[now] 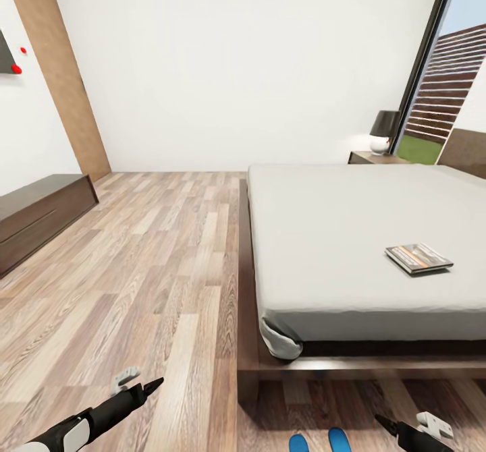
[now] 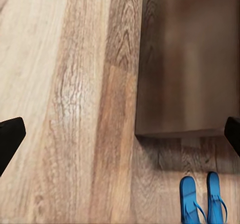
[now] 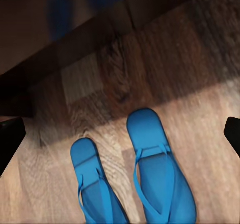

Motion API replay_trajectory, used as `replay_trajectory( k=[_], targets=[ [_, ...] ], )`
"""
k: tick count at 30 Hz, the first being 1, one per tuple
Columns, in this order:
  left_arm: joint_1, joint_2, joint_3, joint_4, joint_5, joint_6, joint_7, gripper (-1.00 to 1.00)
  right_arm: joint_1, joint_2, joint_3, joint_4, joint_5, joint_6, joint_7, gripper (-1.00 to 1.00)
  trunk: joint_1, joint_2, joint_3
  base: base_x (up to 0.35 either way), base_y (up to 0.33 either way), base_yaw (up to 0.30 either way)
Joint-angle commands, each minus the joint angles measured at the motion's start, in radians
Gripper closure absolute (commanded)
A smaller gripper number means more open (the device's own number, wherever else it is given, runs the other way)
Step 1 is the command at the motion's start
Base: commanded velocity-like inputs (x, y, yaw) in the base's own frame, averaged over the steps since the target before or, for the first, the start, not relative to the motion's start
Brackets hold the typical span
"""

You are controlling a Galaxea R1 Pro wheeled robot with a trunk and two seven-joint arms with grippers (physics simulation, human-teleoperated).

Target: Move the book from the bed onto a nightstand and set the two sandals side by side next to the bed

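The book (image 1: 418, 258) lies flat on the grey mattress of the bed (image 1: 337, 236), towards its near right side. Two blue sandals (image 1: 299, 442) (image 1: 339, 438) lie side by side on the floor just in front of the bed's foot frame, also seen in the left wrist view (image 2: 189, 199) (image 2: 215, 196) and, close up, in the right wrist view (image 3: 95, 184) (image 3: 157, 169). A nightstand (image 1: 374, 158) stands at the far side of the bed. My left gripper (image 1: 138, 384) (image 2: 120, 136) hovers open over bare floor left of the bed corner. My right gripper (image 1: 405, 428) (image 3: 120, 136) hangs open above the sandals, holding nothing.
A long low dark cabinet (image 1: 37, 216) runs along the left wall, beside a tan sliding door (image 1: 61, 67). A dark-shaded lamp (image 1: 383, 130) sits on the nightstand by the tall window (image 1: 439, 81). Wood-plank floor (image 1: 148, 263) stretches wide left of the bed.
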Motion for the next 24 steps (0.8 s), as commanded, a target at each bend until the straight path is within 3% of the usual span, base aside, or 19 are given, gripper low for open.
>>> replay_trajectory(
  k=[1,16,24],
  targets=[
    [0.000,0.000,-0.009,0.000,0.010,0.002,-0.003,-1.00,0.000,0.000,-0.005,0.000,-0.003,0.008,0.005,-1.00,-0.004,0.007,0.002,0.000,0.000,0.000],
    [0.000,-0.001,-0.009,0.000,0.010,0.001,0.000,-1.00,0.000,0.002,-0.005,0.002,-0.003,0.007,0.005,-1.00,-0.062,0.112,0.049,0.000,0.000,0.000],
    [0.001,-0.032,-0.009,0.012,0.007,-0.025,0.041,-1.00,0.000,0.003,-0.004,0.021,0.000,-0.033,0.003,-1.00,-0.092,0.168,0.074,0.000,0.000,0.000]
  ],
)
